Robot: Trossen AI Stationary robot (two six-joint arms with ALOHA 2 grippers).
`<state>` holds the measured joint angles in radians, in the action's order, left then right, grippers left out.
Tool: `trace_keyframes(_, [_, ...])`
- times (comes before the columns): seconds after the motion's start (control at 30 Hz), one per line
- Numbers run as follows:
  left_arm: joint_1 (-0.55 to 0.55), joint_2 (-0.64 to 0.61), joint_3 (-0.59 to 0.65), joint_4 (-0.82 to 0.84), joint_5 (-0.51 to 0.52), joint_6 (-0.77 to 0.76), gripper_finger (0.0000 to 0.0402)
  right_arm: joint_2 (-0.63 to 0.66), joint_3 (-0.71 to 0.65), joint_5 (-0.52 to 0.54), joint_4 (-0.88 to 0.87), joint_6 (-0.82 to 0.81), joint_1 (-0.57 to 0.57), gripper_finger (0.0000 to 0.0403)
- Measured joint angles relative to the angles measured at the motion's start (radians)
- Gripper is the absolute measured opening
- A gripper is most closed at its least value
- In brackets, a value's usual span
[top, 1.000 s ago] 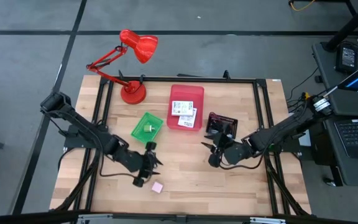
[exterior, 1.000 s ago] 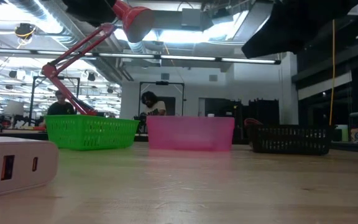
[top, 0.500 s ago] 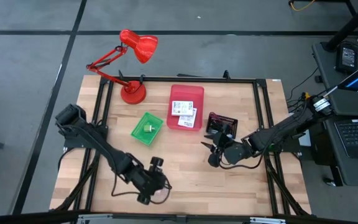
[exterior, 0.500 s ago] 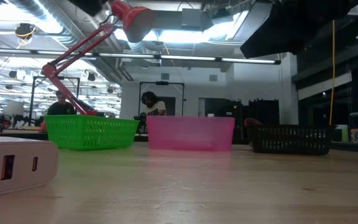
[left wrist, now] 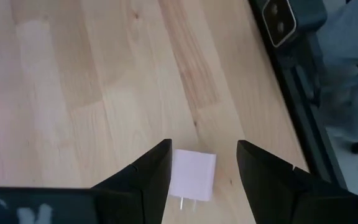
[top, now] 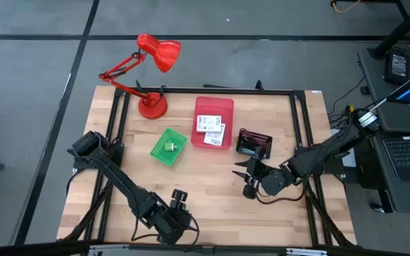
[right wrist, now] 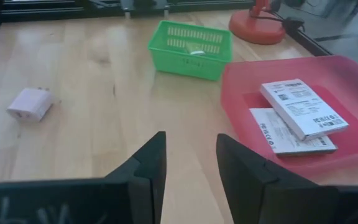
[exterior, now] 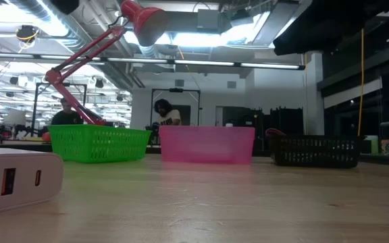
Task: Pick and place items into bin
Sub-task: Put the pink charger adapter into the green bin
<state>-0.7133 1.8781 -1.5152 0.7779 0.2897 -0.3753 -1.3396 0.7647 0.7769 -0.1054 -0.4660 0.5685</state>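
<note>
The pink cube, a small plug block with two prongs, lies flat on the wood (left wrist: 193,176), also seen in the right wrist view (right wrist: 30,104) and the low view (exterior: 12,179). My left gripper (left wrist: 204,146) is open above it near the table's near edge (top: 175,217), one finger on each side; it hides the cube from above. Two white packets (top: 211,128) lie in the pink bin (top: 213,105). A green-white piece (top: 169,147) sits in the green basket (top: 159,153). My right gripper (top: 242,178) hovers open by the black basket (top: 253,144).
The red desk lamp (top: 151,78) stands at the far left corner. The three containers sit in a row across the table's middle. A black metal frame (top: 301,142) runs along the table's edges. Bare wood lies between the two grippers.
My left gripper has swung toward the near edge and a little to the right, from beside the green basket to directly over the pink cube, which it now covers in the high view. The cube has stayed in place.
</note>
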Motion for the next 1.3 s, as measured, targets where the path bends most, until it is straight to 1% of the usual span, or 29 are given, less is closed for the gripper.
trace_keyframes(0.23, [-0.008,0.0,0.001,0.005,-0.005,-0.086,0.018,0.0,0.0,0.0,0.009,0.001,0.004,0.012])
trace_keyframes(0.3, [-0.008,0.0,0.001,0.005,-0.023,-0.094,0.0189,0.0,0.0,0.0,0.009,0.001,0.004,0.012])
trace_keyframes(0.53, [-0.008,0.003,0.001,0.05,-0.015,-0.098,0.0235,0.0,0.0,0.0,0.009,0.001,0.004,0.012])
trace_keyframes(0.67, [-0.005,0.035,0.001,0.066,-0.02,-0.06,0.0251,0.0,0.0,0.0,0.009,0.001,0.004,0.012])
trace_keyframes(0.87, [0.004,0.108,0.002,0.05,-0.034,-0.026,0.0253,0.0,0.0,0.0,0.009,0.001,0.004,0.012])
trace_keyframes(1.03, [0.026,0.155,0.002,0.048,-0.103,-0.03,0.0253,0.0,0.0,0.0,0.011,0.0,0.004,0.012])
trace_keyframes(1.3, [0.055,0.166,0.002,0.054,-0.109,-0.03,0.0253,0.0,0.0,-0.001,0.012,0.0,0.004,0.012])
